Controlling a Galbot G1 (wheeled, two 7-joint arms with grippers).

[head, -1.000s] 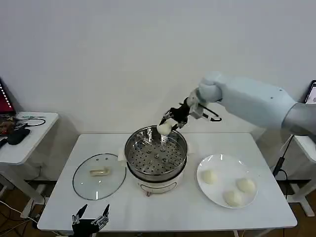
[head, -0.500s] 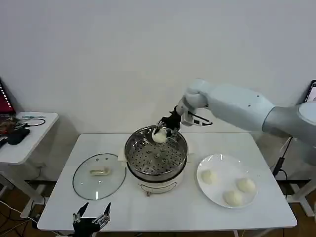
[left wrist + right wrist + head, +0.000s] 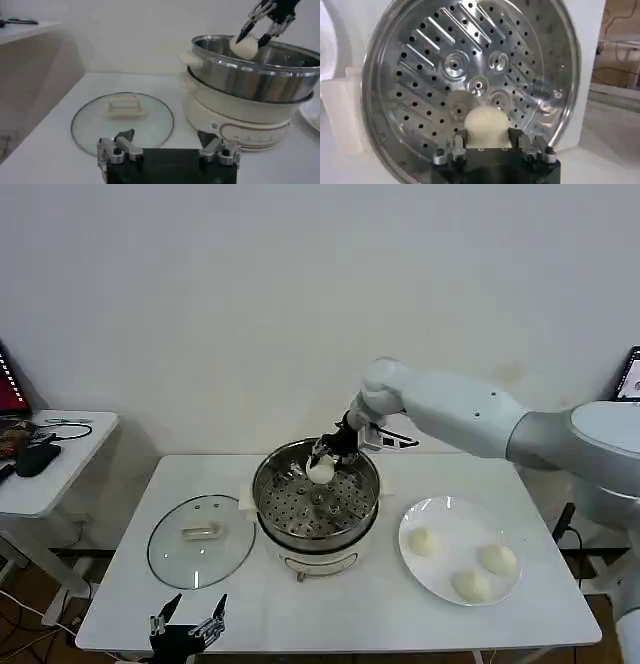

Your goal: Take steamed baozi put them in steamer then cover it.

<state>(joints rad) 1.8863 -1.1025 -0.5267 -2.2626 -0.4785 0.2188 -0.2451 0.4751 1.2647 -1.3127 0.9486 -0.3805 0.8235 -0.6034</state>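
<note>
Nearest, the left pincer [image 3: 185, 630] waits open at the surface [image 3: 120, 594] edge by the cover [image 3: 200, 540], not yet used. Three baozi [image 3: 472, 585] remain on the plate [image 3: 440, 514]. Farther back, the right pincer [image 3: 326, 454] grips the first bun [image 3: 320, 471] over the otherwise empty steamer [image 3: 290, 529]

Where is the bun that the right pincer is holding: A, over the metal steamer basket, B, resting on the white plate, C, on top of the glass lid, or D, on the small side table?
A: the right pincer grips the bun over the far side of the steamer basket; three other buns lie on the plate.
</note>
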